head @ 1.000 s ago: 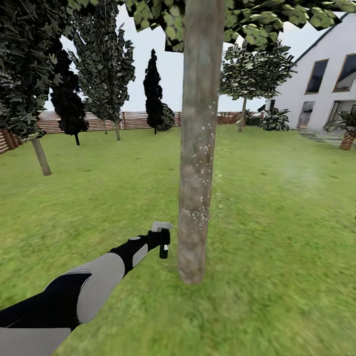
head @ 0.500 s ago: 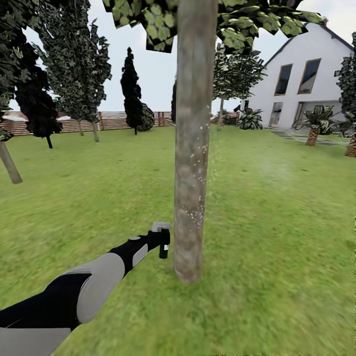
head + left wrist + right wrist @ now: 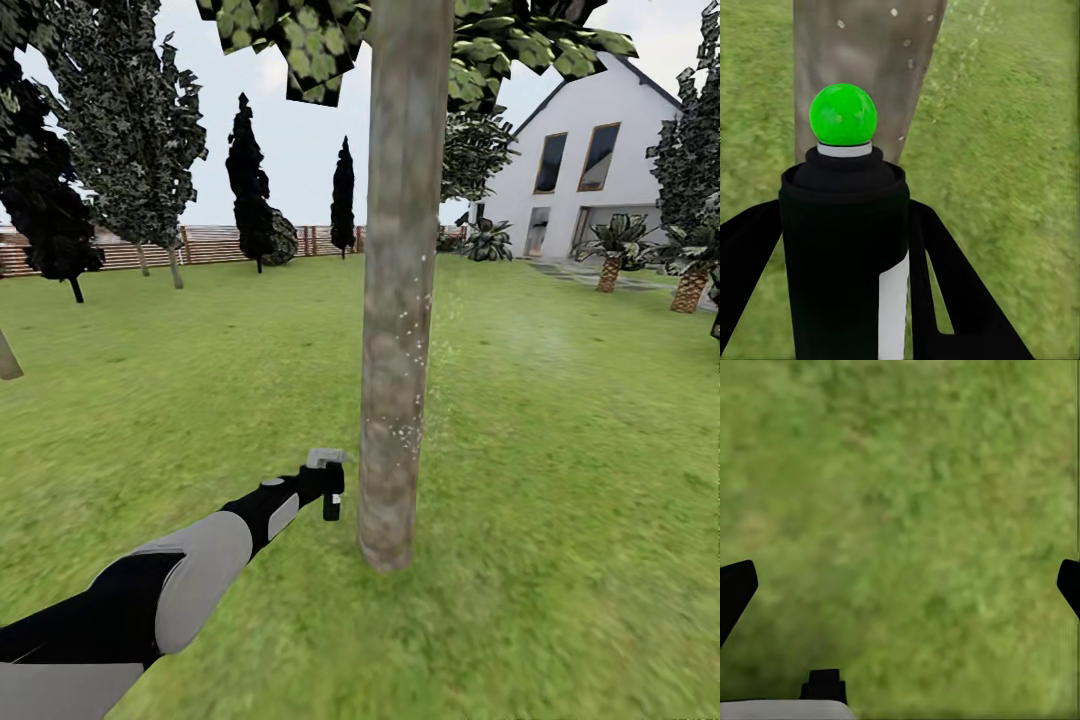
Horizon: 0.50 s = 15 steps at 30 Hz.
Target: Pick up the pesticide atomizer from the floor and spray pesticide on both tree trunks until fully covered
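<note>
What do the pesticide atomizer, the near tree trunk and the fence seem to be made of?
Pesticide atomizer, held in the left tool: likely smooth plastic, matte black body with a white label and a glossy green spot. Tree trunk: rough bark, mottled grey-brown, dotted with pale specks. Fence: apparently wood, brown horizontal slats; too distant to judge the finish.
</note>
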{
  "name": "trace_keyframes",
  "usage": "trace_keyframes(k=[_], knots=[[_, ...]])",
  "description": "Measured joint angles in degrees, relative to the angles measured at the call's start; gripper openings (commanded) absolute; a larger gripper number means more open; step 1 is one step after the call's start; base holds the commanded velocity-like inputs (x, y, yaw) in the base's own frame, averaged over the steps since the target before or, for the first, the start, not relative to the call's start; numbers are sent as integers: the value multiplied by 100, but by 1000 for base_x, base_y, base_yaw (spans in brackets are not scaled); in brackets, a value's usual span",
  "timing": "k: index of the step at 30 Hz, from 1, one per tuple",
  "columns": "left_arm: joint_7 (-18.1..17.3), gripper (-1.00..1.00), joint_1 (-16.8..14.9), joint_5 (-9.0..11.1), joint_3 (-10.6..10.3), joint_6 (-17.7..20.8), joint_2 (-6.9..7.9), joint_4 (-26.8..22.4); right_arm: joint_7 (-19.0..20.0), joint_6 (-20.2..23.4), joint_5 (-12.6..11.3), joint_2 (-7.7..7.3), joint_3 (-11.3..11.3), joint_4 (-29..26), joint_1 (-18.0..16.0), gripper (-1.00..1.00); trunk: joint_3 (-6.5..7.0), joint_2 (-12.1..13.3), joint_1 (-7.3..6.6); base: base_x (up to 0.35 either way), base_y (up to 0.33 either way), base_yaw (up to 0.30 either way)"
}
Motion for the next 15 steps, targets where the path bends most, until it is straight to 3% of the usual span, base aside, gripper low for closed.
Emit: trace_keyframes(k=[2, 4, 5, 6, 9, 10, 13, 15], knots=[[-1, -100, -2, -1, -39, 5, 0, -7, -1, 0, 3, -20, -2, 0, 0, 100, 0, 0, 0, 0, 7, -3], [-1, -100, 0, 7, -110, 446, 0, -278, -1, 6, 5, -27, -2, 0, 0, 100, 0, 0, 0, 0, 2, -1], [-2, -100, 1, -11, -166, 1451, 0, -865, -1, 8, 4, -34, -3, 0, 0, 100, -1, 1, 0, 0, 0, 0], [-3, -100, -5, 34, -137, 1997, 0, -1646, -1, 7, 4, -35, -2, 0, 0, 100, 2, -1, 0, 0, 0, 0], [-17, -100, -7, 53, -213, 3554, 0, -3273, -1, 9, 5, -38, -2, 0, 0, 100, 1, 0, 0, 0, 0, 0], [-19, -100, -8, 74, -260, 3846, 0, -3630, -1, 9, 5, -38, -3, 0, 0, 100, 1, -1, -1, 0, 0, 0], [-38, -100, -85, 103, -321, 4653, 0, -3922, -1, 9, 5, -38, -3, 0, 0, 100, 1, -1, 0, 0, 0, 0], [-51, -100, -330, 348, -333, 4893, 0, -3940, -1, 9, 5, -38, -2, 0, 0, 100, 1, -1, 0, 0, 0, 0]])
